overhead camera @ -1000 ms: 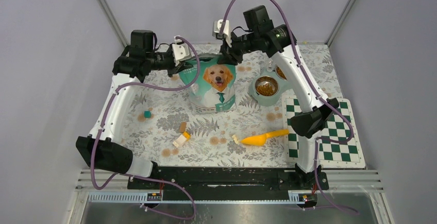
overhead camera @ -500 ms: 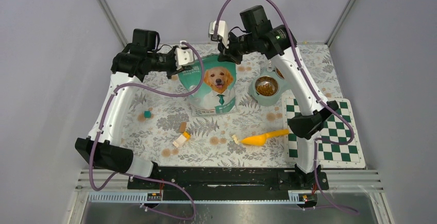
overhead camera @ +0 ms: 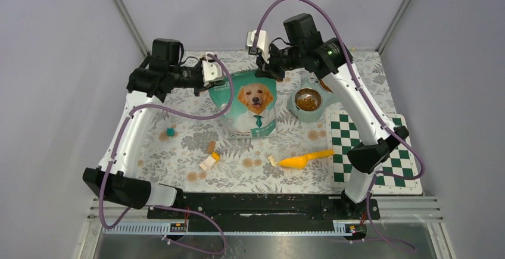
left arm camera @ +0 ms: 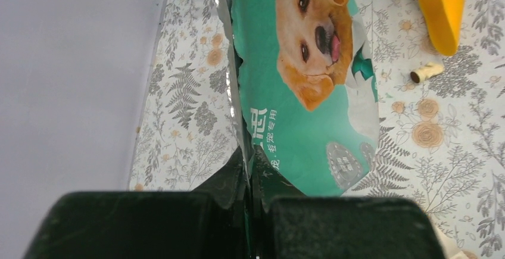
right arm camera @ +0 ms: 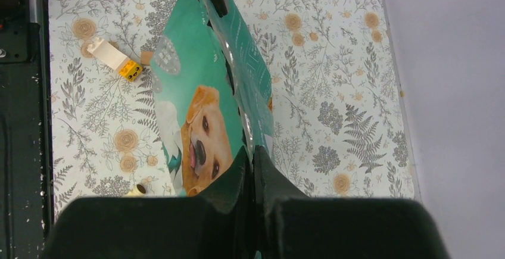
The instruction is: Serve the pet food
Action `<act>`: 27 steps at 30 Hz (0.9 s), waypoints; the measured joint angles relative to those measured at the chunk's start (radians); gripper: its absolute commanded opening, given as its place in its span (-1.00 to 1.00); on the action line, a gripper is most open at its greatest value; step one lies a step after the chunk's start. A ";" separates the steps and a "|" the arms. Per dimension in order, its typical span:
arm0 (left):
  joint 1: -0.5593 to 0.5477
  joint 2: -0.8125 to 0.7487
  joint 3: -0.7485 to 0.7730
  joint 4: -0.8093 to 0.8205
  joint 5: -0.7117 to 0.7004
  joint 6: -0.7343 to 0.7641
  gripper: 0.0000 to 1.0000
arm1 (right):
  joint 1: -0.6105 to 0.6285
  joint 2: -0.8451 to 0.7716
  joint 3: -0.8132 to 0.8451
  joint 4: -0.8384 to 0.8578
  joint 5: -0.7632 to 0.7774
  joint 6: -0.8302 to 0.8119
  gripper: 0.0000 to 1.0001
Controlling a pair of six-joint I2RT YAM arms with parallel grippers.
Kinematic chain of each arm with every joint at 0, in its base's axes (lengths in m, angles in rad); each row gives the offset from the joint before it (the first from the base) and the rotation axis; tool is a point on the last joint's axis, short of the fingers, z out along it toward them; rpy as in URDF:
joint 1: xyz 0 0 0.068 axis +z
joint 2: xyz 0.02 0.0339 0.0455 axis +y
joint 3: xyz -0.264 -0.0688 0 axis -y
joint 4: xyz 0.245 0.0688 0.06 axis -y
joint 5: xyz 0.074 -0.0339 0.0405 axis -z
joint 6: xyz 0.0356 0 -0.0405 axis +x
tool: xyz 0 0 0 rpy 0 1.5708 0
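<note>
The teal pet food bag (overhead camera: 247,105) with a golden retriever picture stands at the table's back middle. My left gripper (overhead camera: 209,79) is shut on the bag's top left corner, seen up close in the left wrist view (left arm camera: 249,164). My right gripper (overhead camera: 264,68) is shut on the bag's top right corner, seen in the right wrist view (right arm camera: 251,161). The bag (left arm camera: 298,92) hangs flat between both grippers. Brown kibble (overhead camera: 308,100) lies in the near cup of the grey-green double bowl (overhead camera: 296,109) right of the bag. The orange scoop (overhead camera: 304,159) lies on the mat in front.
A green-and-white checkered mat (overhead camera: 375,152) lies at the right. Small toy blocks lie on the floral cloth: a teal one (overhead camera: 170,132), a brown one (overhead camera: 211,146), a white-and-yellow one (overhead camera: 208,162) and a small pale one (overhead camera: 272,160). Grey walls enclose the table.
Both grippers, still holding the bag's top corners, have shifted the bag slightly toward the front and flattened its top; the right arm's elbow has swung out to the right.
</note>
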 measured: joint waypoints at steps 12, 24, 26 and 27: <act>0.005 -0.072 -0.070 0.042 0.042 -0.052 -0.22 | -0.011 -0.134 -0.209 0.028 -0.064 -0.034 -0.47; 0.010 -0.082 -0.043 0.047 0.020 -0.055 -0.30 | -0.016 -0.064 0.092 -0.185 -0.095 -0.077 0.22; 0.010 -0.064 -0.017 0.018 0.014 -0.040 -0.42 | -0.002 -0.049 0.096 -0.198 -0.090 -0.080 0.25; 0.010 -0.058 -0.006 0.004 0.008 -0.031 -0.48 | 0.008 -0.040 0.098 -0.206 -0.086 -0.081 0.26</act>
